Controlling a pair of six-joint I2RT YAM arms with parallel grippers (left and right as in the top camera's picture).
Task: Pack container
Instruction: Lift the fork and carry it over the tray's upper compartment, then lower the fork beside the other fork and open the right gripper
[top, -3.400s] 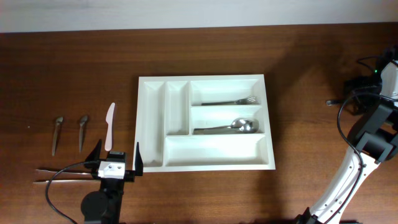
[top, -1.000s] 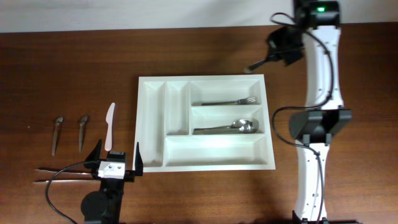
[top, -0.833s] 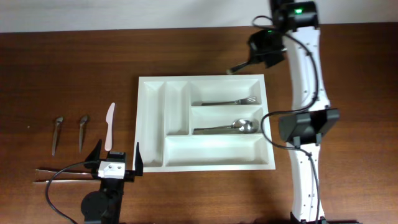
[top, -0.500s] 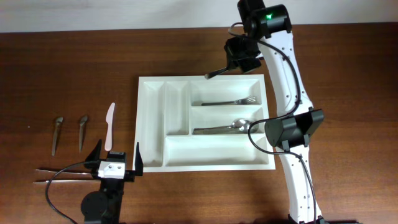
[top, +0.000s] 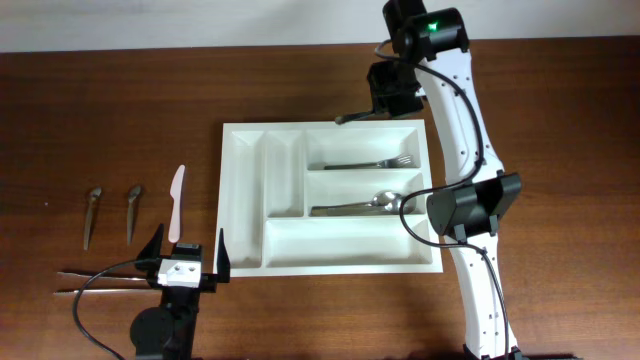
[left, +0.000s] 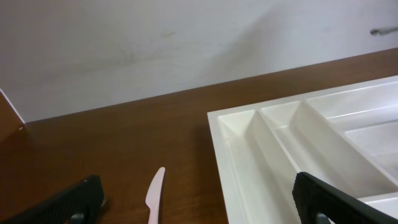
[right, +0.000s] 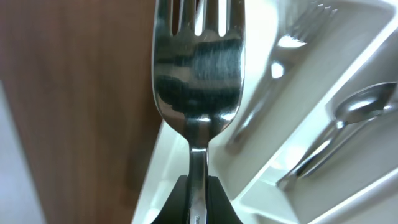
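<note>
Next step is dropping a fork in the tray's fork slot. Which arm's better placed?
Right. The right gripper is shut on a fork at the cutlery tray's far rim, beside the slot holding another fork. The left gripper is open and empty, off the tray's near-left corner.

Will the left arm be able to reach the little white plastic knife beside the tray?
Probably yes. The little white plastic knife lies in the open just ahead of the open left pincer, with nothing in between.
</note>
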